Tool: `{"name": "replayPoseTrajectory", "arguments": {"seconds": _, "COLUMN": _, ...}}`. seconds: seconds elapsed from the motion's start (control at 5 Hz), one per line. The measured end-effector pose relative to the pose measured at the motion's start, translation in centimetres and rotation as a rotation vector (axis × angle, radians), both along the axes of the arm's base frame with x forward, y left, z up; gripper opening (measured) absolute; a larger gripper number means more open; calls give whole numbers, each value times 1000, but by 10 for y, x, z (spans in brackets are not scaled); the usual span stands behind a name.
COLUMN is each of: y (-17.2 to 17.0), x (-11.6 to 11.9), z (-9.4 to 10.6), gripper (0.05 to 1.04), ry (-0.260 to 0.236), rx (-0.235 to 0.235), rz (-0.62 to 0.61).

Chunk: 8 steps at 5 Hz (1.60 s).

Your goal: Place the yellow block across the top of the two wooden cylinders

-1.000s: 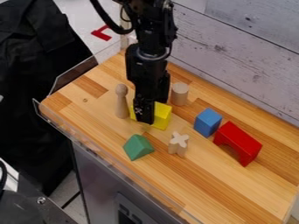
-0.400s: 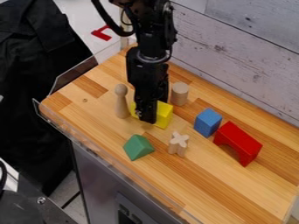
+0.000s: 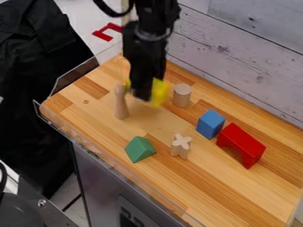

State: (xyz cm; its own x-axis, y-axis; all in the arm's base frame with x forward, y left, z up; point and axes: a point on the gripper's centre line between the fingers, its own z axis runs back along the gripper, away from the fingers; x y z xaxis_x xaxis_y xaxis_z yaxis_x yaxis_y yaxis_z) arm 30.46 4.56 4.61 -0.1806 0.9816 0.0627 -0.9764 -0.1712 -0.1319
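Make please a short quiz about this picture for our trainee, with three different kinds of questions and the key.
1. Which piece is nearest to the red arch?
A) the round wooden cylinder
B) the blue block
C) the wooden peg
2. True or false: the tool holds the yellow block.
3. Fill in: the piece between the green block and the red arch has the shape of a ____.
Key: 1 B; 2 true; 3 cross

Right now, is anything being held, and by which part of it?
The yellow block, around its middle: yellow shows on both sides of the gripper.
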Motion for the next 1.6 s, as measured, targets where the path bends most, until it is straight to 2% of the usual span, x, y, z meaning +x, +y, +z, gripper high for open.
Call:
{"name": "replayPoseTrajectory", "arguments": {"seconds": 0.2, "y": 4, "x": 8, "z": 17, "gripper": 574, "ry": 7, "rx": 32, "rz": -10}}
{"name": "replayPoseTrajectory", "arguments": {"seconds": 0.4, "y": 3, "x": 14, "z": 24, "gripper": 574, "ry": 5, "rx": 22, "rz": -30}}
{"name": "replayPoseTrajectory", "arguments": {"seconds": 0.8, "y": -8, "x": 24, "z": 20, "gripper": 574, "ry": -14, "rx": -20, "rz": -58}}
{"name": "replayPoseTrajectory", "arguments": {"seconds": 1.0, "y": -12, "x": 30, "z": 12, "gripper": 574, "ry": -13, "rx": -47, "rz": -71}}
{"name": "replayPoseTrajectory", "arguments": {"seconds": 1.4, "y": -13, "x": 39, "z": 5, "gripper": 574, "ry": -8, "rx": -67, "rz": -102}}
{"name": "replayPoseTrajectory", "arguments": {"seconds": 1.6, "y": -10, "x": 36, "z": 4, "gripper": 574, "ry": 14, "rx": -64, "rz": -97}}
